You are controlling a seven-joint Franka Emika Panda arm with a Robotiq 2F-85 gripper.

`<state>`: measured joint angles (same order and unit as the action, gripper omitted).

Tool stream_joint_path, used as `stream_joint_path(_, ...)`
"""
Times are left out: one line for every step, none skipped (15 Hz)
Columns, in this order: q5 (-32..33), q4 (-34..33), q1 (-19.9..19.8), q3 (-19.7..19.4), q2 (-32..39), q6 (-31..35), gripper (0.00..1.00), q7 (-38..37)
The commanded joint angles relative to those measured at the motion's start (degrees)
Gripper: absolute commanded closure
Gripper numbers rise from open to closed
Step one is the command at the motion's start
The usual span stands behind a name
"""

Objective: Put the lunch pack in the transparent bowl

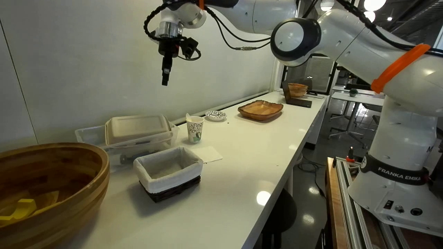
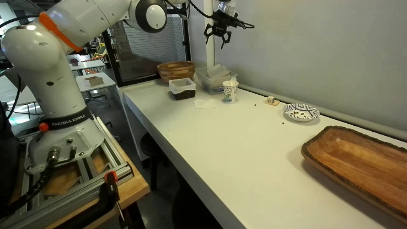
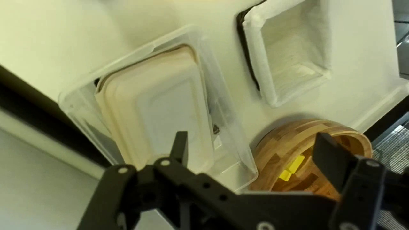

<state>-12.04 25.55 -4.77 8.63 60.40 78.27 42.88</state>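
Since the lunch pack (image 3: 166, 102) sat in the clear plastic tub (image 3: 227, 111), the spread Robotiq gripper (image 2: 214, 45) likely needed a straight retreat upward.

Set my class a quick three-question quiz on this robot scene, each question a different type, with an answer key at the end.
1. True or false: the gripper is open and holds nothing.

2. Multiple choice: which container is the lunch pack in?
a) white-lined basket
b) transparent bowl
c) wooden tray

3. Short answer: what is the yellow object lying in?

Key: 1. True. 2. b. 3. A large round wooden bowl.
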Motion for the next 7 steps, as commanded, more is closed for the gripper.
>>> stream_joint_path(-0.62,1.56,-1.69,0.31,-1.83,-5.78,0.0,-9.23)
stream_joint_path(-0.19,1.19,-1.94,-0.21,-1.93,-6.06,0.0,-12.12)
stream_joint_path(1.27,0.48,-2.01,-1.37,-1.93,-5.18,0.0,-13.99)
stream_joint_path(0.61,0.08,-1.78,0.22,-1.06,-4.36,0.0,-10.14)
stream_joint_path(0.72,0.07,-2.12,-0.15,-1.22,-4.35,0.0,-11.62)
stream_joint_path(0.75,0.07,-2.41,-0.36,-1.33,-4.35,0.0,-12.35)
stream_joint_path(0.76,0.08,-2.55,-0.44,-1.38,-4.35,0.0,-12.71)
